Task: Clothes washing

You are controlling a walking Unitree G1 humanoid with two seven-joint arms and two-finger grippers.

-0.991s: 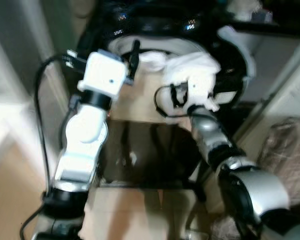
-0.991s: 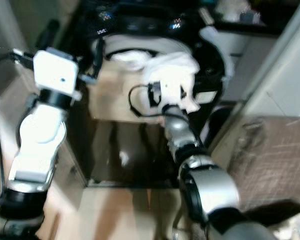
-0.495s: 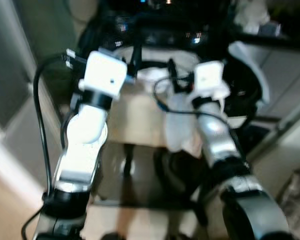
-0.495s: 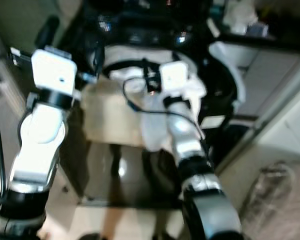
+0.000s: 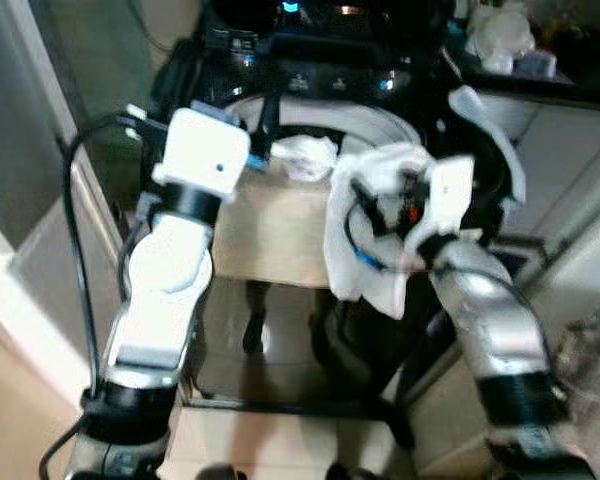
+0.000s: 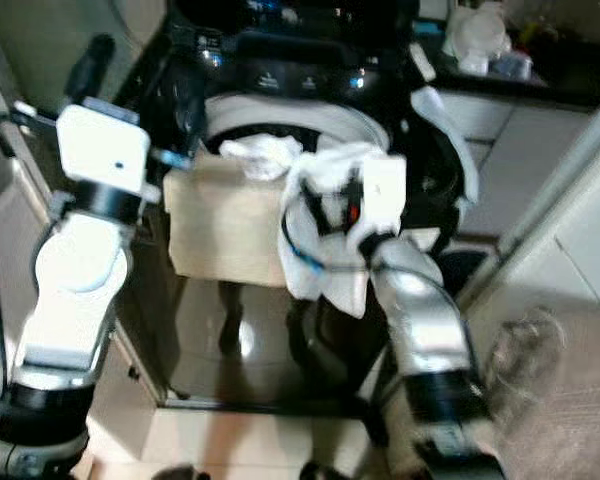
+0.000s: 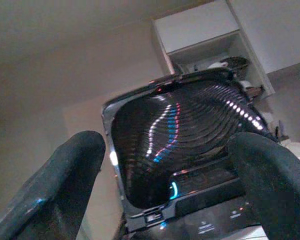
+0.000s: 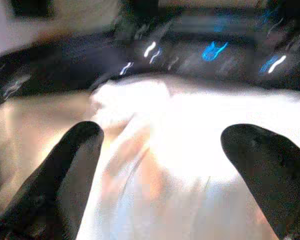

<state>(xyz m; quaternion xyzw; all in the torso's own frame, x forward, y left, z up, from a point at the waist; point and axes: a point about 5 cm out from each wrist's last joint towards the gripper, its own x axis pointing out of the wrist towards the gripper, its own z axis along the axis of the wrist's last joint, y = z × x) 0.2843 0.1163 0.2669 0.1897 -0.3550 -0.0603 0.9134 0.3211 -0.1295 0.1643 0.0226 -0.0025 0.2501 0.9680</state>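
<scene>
At the washer's (image 5: 320,110) near rim, my right fingers (image 8: 75,170) spread over white cloth (image 5: 365,250); left fingers (image 7: 55,185) spread, idle; loading unfinished.

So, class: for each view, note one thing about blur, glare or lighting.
Left eye view: soft motion blur, the white cloth washed out. Right eye view: the right arm smeared low down. Left wrist view: coloured light streaks on the dark ribbed lid. Right wrist view: heavy blur, cloth overexposed between the right end effector fingers.
</scene>
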